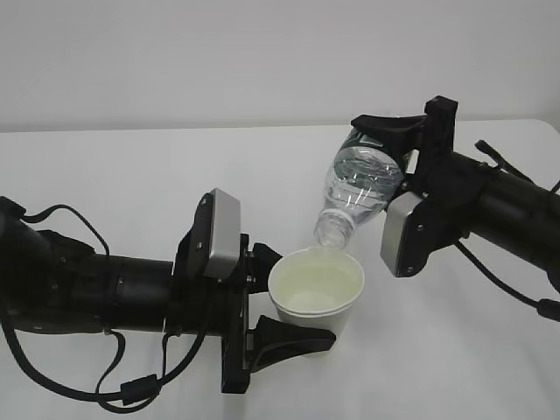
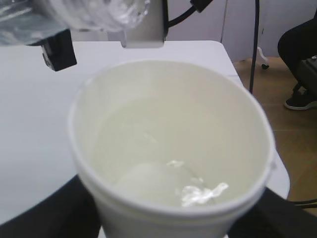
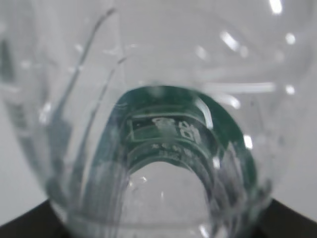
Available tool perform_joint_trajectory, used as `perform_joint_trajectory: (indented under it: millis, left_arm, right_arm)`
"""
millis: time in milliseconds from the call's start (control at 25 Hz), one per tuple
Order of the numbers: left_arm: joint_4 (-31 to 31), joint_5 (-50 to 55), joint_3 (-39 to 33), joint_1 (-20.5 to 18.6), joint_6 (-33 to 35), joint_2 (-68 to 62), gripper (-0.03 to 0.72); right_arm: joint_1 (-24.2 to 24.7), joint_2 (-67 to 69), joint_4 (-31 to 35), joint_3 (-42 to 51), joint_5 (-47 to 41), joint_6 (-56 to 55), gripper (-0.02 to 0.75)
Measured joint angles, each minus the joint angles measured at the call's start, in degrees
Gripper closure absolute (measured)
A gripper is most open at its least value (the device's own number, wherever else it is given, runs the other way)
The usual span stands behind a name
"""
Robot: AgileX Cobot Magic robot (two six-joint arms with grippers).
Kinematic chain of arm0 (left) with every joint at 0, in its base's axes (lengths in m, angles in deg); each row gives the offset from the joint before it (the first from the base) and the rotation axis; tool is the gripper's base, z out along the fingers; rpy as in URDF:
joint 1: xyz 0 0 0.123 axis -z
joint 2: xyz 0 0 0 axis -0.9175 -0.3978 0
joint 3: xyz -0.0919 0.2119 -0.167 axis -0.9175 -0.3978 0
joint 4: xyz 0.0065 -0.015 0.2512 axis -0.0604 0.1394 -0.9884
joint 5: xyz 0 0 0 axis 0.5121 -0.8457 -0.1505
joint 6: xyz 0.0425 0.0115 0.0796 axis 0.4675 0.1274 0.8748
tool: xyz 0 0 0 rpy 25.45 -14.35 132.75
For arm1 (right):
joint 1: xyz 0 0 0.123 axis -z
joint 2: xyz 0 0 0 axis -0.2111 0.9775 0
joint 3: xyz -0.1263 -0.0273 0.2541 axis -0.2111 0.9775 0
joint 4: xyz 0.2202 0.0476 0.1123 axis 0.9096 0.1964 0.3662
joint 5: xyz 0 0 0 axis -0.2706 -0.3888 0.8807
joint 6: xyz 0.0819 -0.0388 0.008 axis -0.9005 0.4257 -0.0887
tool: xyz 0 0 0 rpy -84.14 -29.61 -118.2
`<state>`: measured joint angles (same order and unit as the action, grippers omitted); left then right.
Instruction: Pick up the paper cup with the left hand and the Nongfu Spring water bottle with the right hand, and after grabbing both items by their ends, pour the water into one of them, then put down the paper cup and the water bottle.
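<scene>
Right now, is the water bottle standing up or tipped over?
Tipped. The water bottle slants neck-down in the right gripper, its open mouth just above the paper cup, which has water in it.

My left wrist camera is nearly filled by the small white tapered paper cup (image 2: 173,148) with its rolled rim and pale cream inside. Clear water (image 2: 163,183) lies at its bottom, glinting. My black fingers (image 2: 44,213) flank the cup at both lower corners. Above its rim hangs the clear ribbed plastic bottle (image 2: 94,12), blurred. Behind lies the white table (image 2: 34,114), with wooden floor at right.
</scene>
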<state>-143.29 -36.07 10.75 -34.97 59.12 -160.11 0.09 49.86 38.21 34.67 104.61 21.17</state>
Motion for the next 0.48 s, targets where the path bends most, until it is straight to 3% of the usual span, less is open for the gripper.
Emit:
perform_joint_trajectory:
  millis: [480]
  left_arm:
    - [0.2, 0.0, 0.0, 0.0, 0.0, 0.0, 0.207]
  right_arm:
    - [0.0, 0.0, -0.2, 0.0, 0.0, -5.6, 0.309]
